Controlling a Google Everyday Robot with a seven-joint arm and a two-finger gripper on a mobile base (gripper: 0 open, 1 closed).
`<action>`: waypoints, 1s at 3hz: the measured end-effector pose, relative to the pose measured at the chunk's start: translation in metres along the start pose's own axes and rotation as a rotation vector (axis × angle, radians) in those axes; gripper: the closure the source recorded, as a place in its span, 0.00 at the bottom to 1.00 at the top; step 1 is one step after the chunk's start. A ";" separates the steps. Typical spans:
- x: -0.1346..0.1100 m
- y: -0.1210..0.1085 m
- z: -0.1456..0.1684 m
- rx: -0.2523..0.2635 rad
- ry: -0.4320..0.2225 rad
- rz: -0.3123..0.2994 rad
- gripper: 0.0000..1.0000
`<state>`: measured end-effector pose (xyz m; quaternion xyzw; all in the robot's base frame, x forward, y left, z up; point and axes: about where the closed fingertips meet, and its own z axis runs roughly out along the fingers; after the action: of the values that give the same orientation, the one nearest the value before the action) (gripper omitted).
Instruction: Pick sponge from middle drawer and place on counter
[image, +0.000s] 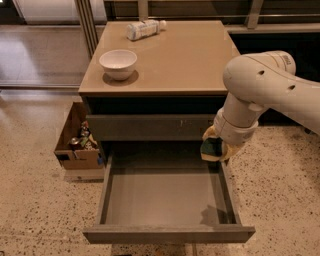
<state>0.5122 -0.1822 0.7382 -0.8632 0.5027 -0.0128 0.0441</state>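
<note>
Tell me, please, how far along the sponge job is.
Done: the sponge is lifted off the floor of the middle drawer. In hand: the gripper holds it above the drawer's right rear corner, below the counter. Left: raising it and setting it on the counter.
</note>
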 end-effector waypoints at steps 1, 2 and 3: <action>0.003 -0.004 -0.007 0.003 0.012 -0.011 1.00; 0.017 -0.017 -0.030 0.007 0.050 -0.029 1.00; 0.030 -0.040 -0.045 0.008 0.059 -0.068 1.00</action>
<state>0.5589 -0.1915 0.7861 -0.8789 0.4740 -0.0416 0.0323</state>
